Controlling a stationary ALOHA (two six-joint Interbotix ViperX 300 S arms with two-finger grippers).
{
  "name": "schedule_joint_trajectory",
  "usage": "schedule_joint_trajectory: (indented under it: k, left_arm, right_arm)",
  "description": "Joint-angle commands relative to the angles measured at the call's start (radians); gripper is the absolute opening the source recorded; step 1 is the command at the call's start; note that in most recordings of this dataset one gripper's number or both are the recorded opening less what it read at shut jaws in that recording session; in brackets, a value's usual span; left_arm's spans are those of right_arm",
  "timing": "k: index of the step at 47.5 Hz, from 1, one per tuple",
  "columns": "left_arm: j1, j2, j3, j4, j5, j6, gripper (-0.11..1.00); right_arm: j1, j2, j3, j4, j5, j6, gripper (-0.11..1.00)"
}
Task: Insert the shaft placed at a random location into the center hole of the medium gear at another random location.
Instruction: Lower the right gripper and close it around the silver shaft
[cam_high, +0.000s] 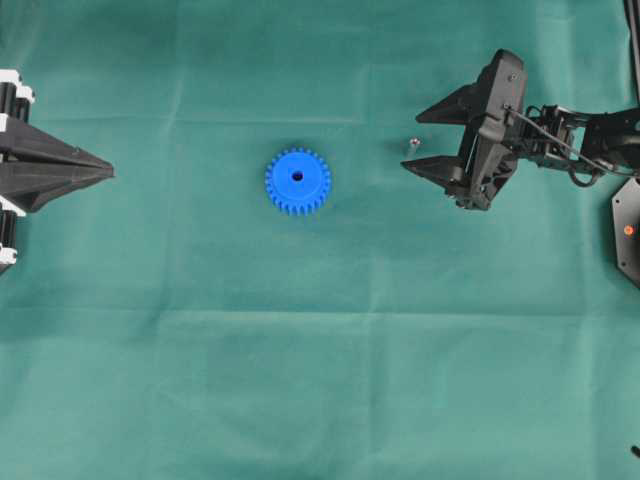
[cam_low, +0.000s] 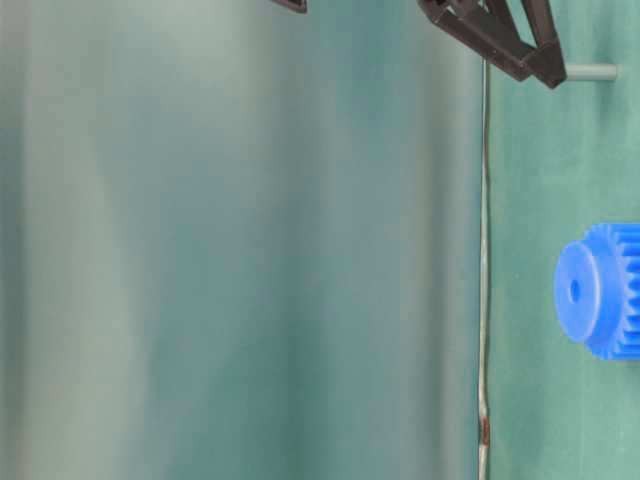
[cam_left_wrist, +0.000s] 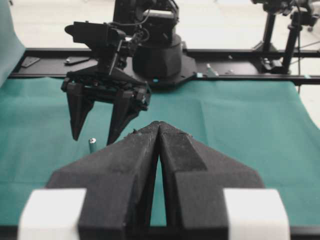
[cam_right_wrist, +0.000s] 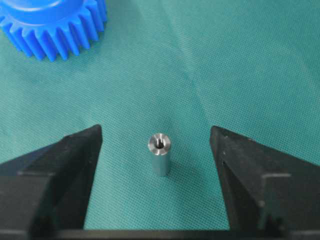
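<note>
Right hand (cam_right_wrist: 157, 150) spread wide, fingers either side of upright shaft (cam_right_wrist: 159, 154), touching nothing, left hand (cam_left_wrist: 158, 131) pressed together.

The shaft (cam_right_wrist: 159, 154) is standing upright on the green cloth (cam_high: 320, 380), sitting in the gap between the spread jaws of the right gripper (cam_high: 412, 143) with bare cloth showing on both sides of it; neither finger is touching it. Between the shaft and the medium gear (cam_high: 298, 181) a strip of cloth is lying unobstructed, and nothing is covering the center hole (cam_high: 297, 176), which is facing up. The left gripper (cam_high: 108, 173) is sitting at the far left edge with its jaws pressed together, well apart from the gear, leaving open cloth all around the gear.
</note>
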Motion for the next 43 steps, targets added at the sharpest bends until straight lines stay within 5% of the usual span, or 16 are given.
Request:
schedule_joint_trajectory:
  k: [1,13,32,43]
  left_arm:
    - [0.0,0.009,-0.023,0.003,-0.005,-0.002,0.0]
    - [0.002,0.009,-0.023,0.003,-0.005,-0.002,0.0]
    - [0.002,0.009,-0.023,0.003,0.006,-0.003,0.0]
    - [0.0,0.003,-0.025,0.003,0.008,-0.003,0.0]
  right_arm:
    - [-0.003,-0.005,-0.021,0.002,-0.009,-0.009,0.77]
    - [-0.003,0.02,-0.035,0.0,0.006,-0.011,0.13]
    - [-0.003,0.02,-0.04,-0.002,0.028,-0.008,0.13]
    - [-0.003,-0.092,-0.054,-0.002,0.101,-0.005,0.13]
